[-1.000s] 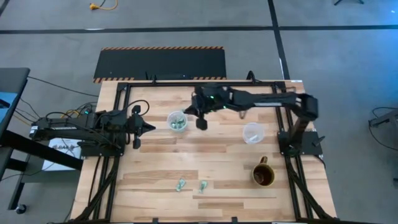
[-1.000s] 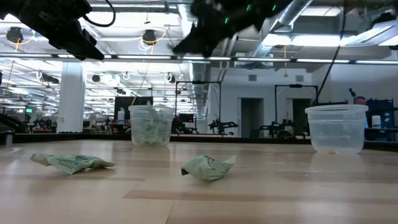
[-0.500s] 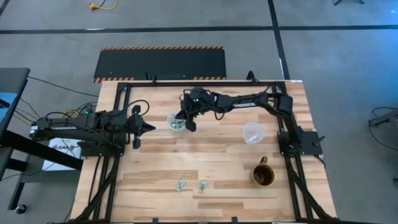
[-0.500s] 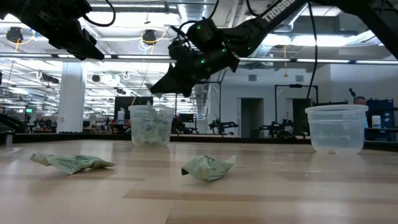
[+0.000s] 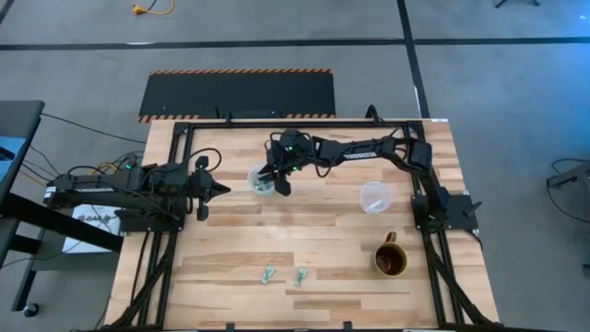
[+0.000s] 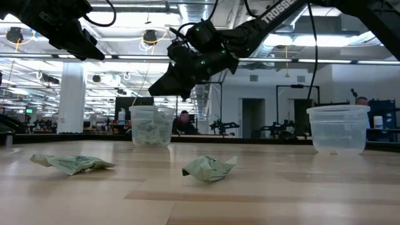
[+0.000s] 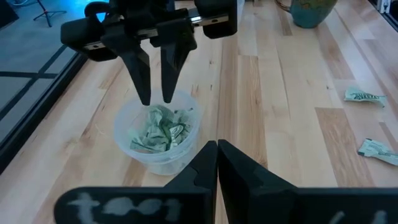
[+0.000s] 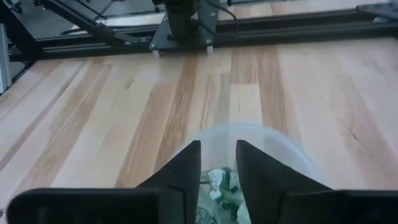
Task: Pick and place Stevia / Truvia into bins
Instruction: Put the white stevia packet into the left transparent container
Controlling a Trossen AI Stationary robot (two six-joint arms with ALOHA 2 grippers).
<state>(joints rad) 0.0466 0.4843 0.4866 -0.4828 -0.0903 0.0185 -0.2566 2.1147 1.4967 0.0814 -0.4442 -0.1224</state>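
Note:
Two clear cups serve as bins. The left one point(image 5: 261, 181) point(image 7: 158, 134) holds several green and white Stevia sachets point(image 7: 160, 129); the right one point(image 5: 374, 196) point(image 6: 338, 128) looks empty. My right gripper point(image 5: 272, 182) point(image 7: 155, 96) point(image 8: 217, 171) hangs open over the filled cup's rim, fingers slanting down, with nothing between them. Two crumpled sachets point(image 5: 267, 274) point(image 5: 300, 275) lie flat on the table near its front edge, and show in the low view as well point(image 6: 72, 164) point(image 6: 209, 167). My left gripper point(image 5: 224, 189) point(image 7: 216, 149) waits shut to the left of the filled cup.
A brown mug point(image 5: 390, 260) stands at the front right, near the right arm's base. Black frame rails point(image 5: 277, 120) run along the table's far, left and right sides. Bare wood lies between the cups and the loose sachets.
My right gripper has gone toward the table's left edge and down, from the middle of the table to just over the filled cup, and it has kept there for the last half second. The cups and the loose sachets have not moved.

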